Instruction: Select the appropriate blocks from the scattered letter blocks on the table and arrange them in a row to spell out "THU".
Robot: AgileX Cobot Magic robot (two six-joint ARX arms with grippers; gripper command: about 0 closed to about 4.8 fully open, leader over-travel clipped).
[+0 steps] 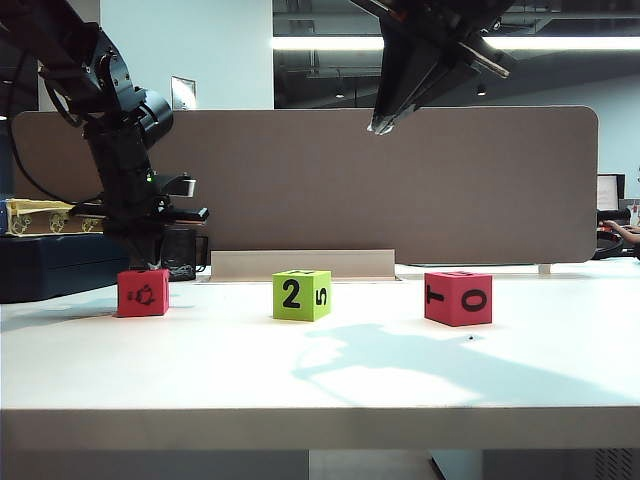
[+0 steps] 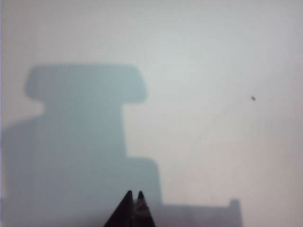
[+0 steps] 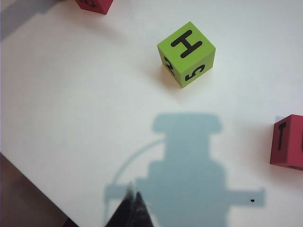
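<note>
Three letter blocks stand in a row, well apart, on the white bench. On the left of the exterior view is a red block with a small black figure on its front face; in the middle a green block shows 2 and 5 on its sides, and the right wrist view shows an H on its top; on the right a second red block shows a T and a 0. A grey-brown panel stands behind them. The left gripper hangs just above and behind the left red block, its fingers pressed together and holding nothing. The right gripper hangs high above the bench, between the green block and the right red one, its fingers likewise closed and empty.
</note>
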